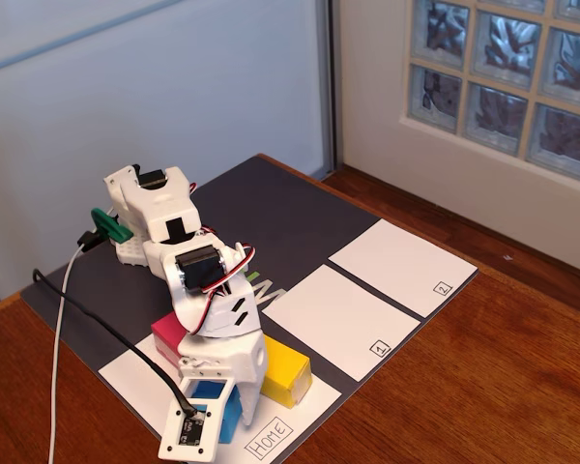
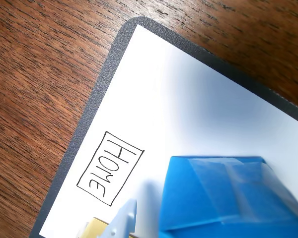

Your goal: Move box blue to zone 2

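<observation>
The blue box (image 1: 216, 403) sits on the white Home sheet (image 1: 135, 375) at the mat's near corner. In the wrist view it fills the lower right (image 2: 223, 198), with a paler taped band across it. My gripper (image 1: 222, 385) is lowered right over the box. In the wrist view one pale fingertip (image 2: 124, 220) stands just left of the box with a strip of white paper between them. The other finger is out of view. The jaws look open. Zone 2 (image 1: 401, 263), a white rectangle with a boxed "2", lies at the mat's far right and has nothing on it.
A yellow block (image 1: 288, 375) lies just right of the gripper and a pink block (image 1: 169, 333) just behind it, both on the Home sheet. Zone 1 (image 1: 338, 319) lies between Home and zone 2. A black cable (image 1: 106, 333) runs to the wrist camera.
</observation>
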Available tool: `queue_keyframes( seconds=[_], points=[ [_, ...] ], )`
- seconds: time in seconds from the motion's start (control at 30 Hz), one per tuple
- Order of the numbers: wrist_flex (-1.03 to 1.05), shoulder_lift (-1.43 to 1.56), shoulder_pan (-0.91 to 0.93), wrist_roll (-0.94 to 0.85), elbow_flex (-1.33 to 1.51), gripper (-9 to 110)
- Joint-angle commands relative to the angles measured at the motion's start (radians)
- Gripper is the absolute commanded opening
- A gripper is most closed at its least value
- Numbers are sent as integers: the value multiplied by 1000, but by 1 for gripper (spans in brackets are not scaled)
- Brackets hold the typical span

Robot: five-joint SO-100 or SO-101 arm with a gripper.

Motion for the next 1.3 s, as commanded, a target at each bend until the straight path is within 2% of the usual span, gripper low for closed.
queue_keyframes(
  seconds=[0.0,0.13,0.33,0.5,0.93,1.03,1.13,1.27],
  points=[
    [170,58,-15,2,-34,35],
    [170,232,-11,-46,207,28],
    [170,255,-20,-64,225,27],
    [170,328,-20,-94,379,23],
    [169,227,-15,-137,373,20],
    [167,213,-6,-158,371,14],
    [167,212,8,-210,371,-1],
    [167,215,21,-262,350,-1]
  ],
)
